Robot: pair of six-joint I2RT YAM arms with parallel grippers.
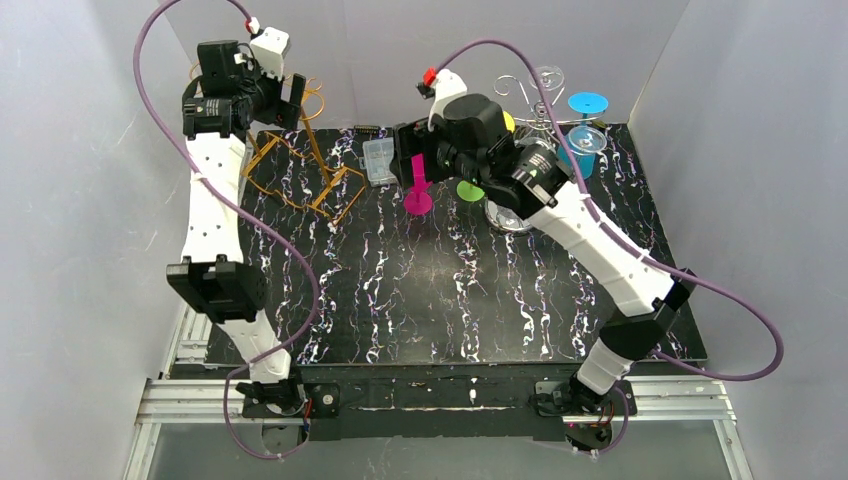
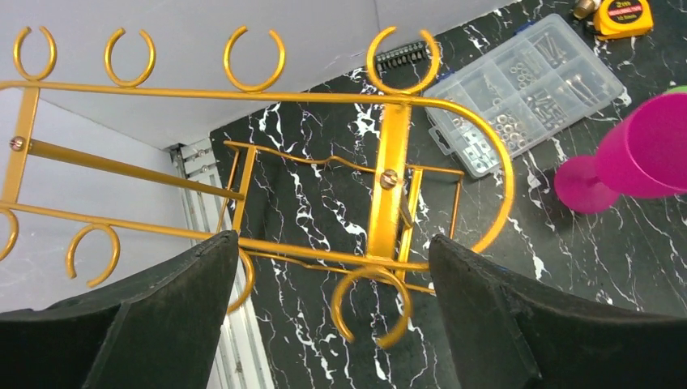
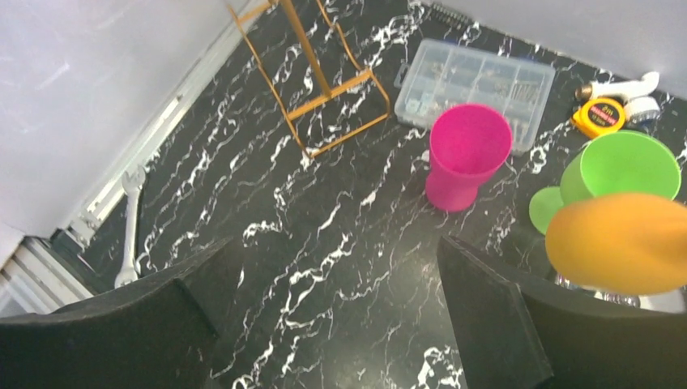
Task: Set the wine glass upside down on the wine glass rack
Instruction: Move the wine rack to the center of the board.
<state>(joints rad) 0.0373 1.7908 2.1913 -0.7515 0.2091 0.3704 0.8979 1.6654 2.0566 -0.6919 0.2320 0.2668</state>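
Parts box (image 3: 478, 81), green glass (image 3: 624, 166) flank pink glass (image 3: 466, 158) near gold rack (image 2: 389, 146); left jaws, right jaws open, empty.

A pink wine glass (image 3: 468, 166) stands upright on the black marbled desk (image 3: 324, 227), its mouth open toward the camera. Just behind it lies a clear parts box (image 3: 478, 85), and to its rear left stands the gold wine glass rack (image 3: 312, 89). To its right sit a green glass (image 3: 620, 170) and a blurred orange glass (image 3: 620, 243), with a yellow tape measure (image 3: 602, 116) beyond them. Nearer than the pink wine glass, the right gripper (image 3: 332, 324) holds its fingers wide apart, with nothing between them.
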